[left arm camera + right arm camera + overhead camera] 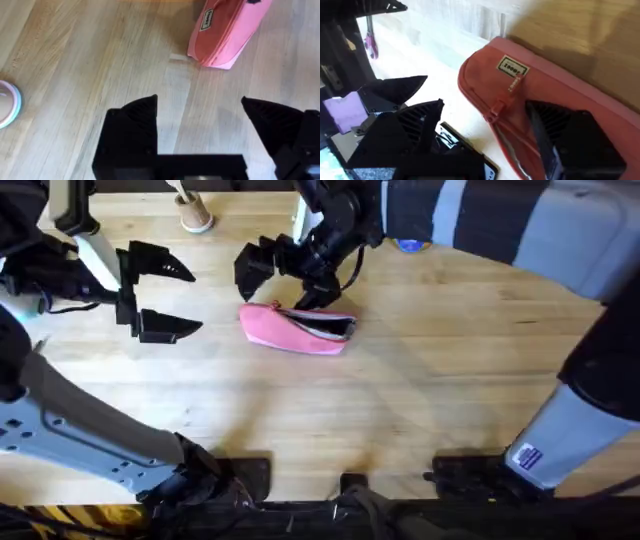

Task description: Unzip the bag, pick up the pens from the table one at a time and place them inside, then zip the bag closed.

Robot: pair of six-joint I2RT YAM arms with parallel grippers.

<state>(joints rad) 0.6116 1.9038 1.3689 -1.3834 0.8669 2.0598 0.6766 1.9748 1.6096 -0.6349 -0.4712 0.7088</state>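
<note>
Your right end effector (pixel 262 265) sits spread open, empty, over the puller end of the bag (pixel 296 328) on the surface (pixel 420 410), left end effector (pixel 160 295) open nearby; zipper seemingly part-open, so an unsteadied pouch may slide
</note>
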